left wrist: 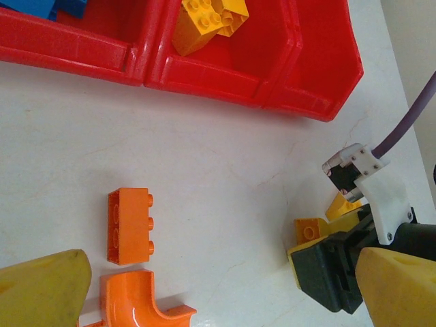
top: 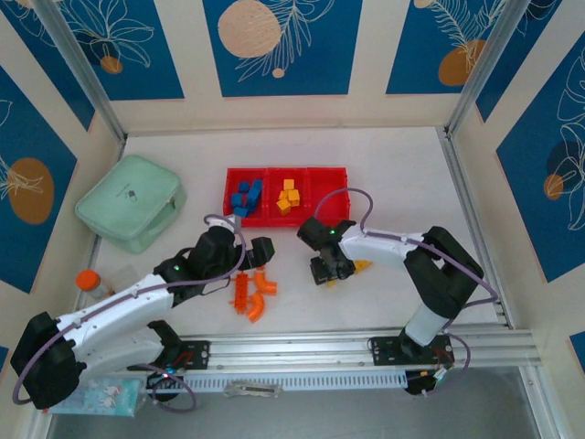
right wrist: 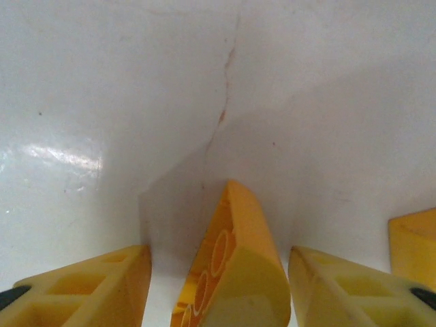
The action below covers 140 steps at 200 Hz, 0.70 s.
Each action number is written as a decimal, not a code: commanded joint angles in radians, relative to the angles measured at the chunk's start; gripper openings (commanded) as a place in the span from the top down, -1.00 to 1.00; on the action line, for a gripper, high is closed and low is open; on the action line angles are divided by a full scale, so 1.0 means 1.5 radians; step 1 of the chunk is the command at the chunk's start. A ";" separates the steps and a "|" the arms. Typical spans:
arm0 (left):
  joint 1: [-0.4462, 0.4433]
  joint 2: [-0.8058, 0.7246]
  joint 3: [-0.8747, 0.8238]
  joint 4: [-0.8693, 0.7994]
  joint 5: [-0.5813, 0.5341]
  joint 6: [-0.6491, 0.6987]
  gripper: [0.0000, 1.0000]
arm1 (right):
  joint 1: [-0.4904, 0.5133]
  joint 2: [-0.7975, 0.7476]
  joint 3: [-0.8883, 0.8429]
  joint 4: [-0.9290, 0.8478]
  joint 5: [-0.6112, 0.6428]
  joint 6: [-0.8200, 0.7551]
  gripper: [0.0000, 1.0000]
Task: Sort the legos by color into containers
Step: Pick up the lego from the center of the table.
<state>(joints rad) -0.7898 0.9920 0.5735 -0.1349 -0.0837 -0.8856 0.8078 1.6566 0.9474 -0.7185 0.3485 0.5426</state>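
The red tray [top: 227,194] [left wrist: 320,82] lies at mid-table. Its left compartment holds blue legos [top: 245,198], the middle one yellow legos [top: 289,196] [left wrist: 208,20], and the right one [top: 329,187] is bare. Orange legos [top: 253,294] lie in front of it: a studded brick [left wrist: 129,225] and two curved pieces [left wrist: 139,303]. My left gripper [top: 260,253] [left wrist: 218,293] hangs open over them, touching none. My right gripper [top: 332,271] [right wrist: 218,286] is down at the table, open around a yellow lego [right wrist: 238,272] [left wrist: 311,230], with a gap on each side.
Another yellow lego [top: 364,267] [right wrist: 415,245] lies just right of the right gripper. A mint-green case [top: 132,201] sits at the left, and an orange-capped bottle [top: 89,280] stands by the left arm. A metal rail [top: 366,349] runs along the near edge.
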 commanded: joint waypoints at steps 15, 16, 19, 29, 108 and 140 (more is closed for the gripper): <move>-0.006 0.002 -0.005 0.011 -0.015 0.002 -0.99 | 0.000 0.015 0.019 -0.002 0.007 0.010 0.08; -0.006 0.002 -0.006 0.011 -0.015 0.002 -0.99 | 0.000 0.015 0.019 -0.002 0.007 0.010 0.09; -0.006 0.003 -0.005 0.011 -0.015 0.002 -0.99 | 0.000 0.015 0.018 -0.002 0.006 0.010 0.11; -0.006 0.005 -0.003 0.011 -0.015 0.003 -0.99 | 0.000 0.013 0.018 -0.002 0.007 0.009 0.16; -0.005 -0.012 -0.003 0.007 -0.025 0.009 -0.99 | 0.017 -0.026 0.078 -0.030 0.029 -0.013 0.55; 0.002 -0.036 0.002 -0.017 -0.037 0.020 -0.99 | 0.022 -0.019 0.147 -0.024 0.024 -0.032 0.61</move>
<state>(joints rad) -0.7898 0.9783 0.5739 -0.1383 -0.1070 -0.8818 0.8318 1.6512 1.0855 -0.7460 0.3782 0.5240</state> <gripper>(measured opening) 0.994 0.260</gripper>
